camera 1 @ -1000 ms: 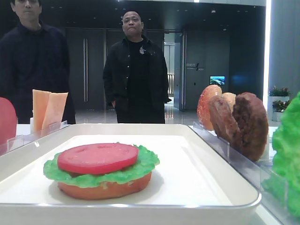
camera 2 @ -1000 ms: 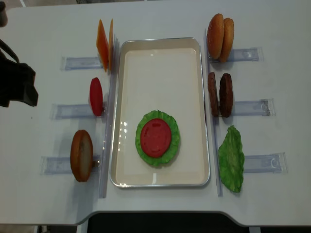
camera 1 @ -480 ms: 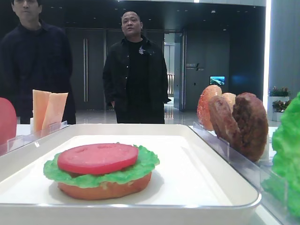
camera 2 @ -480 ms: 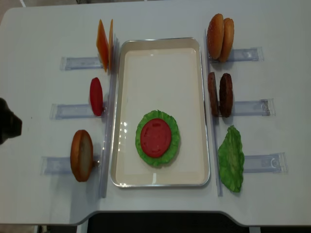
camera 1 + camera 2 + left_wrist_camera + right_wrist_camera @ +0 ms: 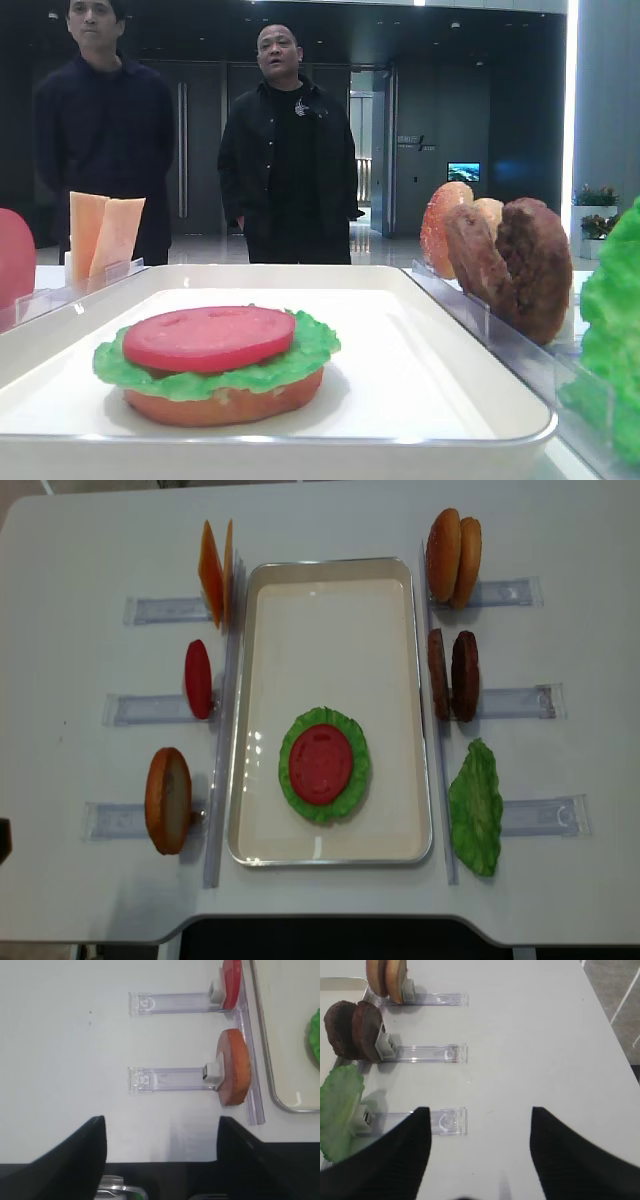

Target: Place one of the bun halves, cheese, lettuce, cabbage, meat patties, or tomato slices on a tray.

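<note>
Both your grippers — left gripper (image 5: pixel 162 1132) and right gripper (image 5: pixel 480 1125) — hang with jaws apart, holding nothing, clear of the big white rimmed plastic tray (image 5: pixel 330 580) where the red toy tomato slice (image 5: pixel 320 764) tops ruffled green lettuce (image 5: pixel 357 780) — spares stand upright in clear racks (image 5: pixel 150 709) for edge-on grabs.

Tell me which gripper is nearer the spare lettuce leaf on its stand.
Right. The right gripper hangs open just outboard of the lettuce leaf, by its clear stand. The left gripper is open across the tray, near the bun half.

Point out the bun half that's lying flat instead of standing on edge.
It is the bun half on the tray, flat under the lettuce and tomato slice. The other bun halves stand on edge in clear holders beside the tray.
</note>
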